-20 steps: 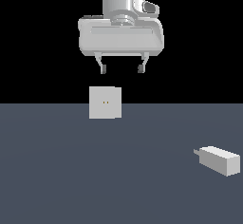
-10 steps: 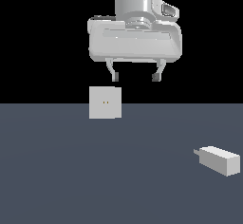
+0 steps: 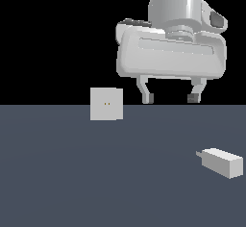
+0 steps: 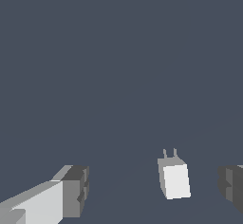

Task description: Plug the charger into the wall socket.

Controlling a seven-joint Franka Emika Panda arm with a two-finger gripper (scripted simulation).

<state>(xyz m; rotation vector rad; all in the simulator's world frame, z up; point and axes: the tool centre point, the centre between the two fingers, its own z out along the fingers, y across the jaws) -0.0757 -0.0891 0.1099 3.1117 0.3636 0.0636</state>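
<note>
Fingers [image 3: 147,98] spread wide apart, gripping nothing, hanging high above the table [image 3: 72,173]. Below and toward the exterior view's right, charger [image 3: 221,162] lying flat, prongs pointing to that view's left. Well apart on the left, wall socket [image 3: 106,104] standing upright.

Open gripper [image 3: 170,97] high above charger [image 3: 221,161]

Exterior view faces the scene low and level; wrist view looks down; both share the charger [image 3: 221,162].
</note>
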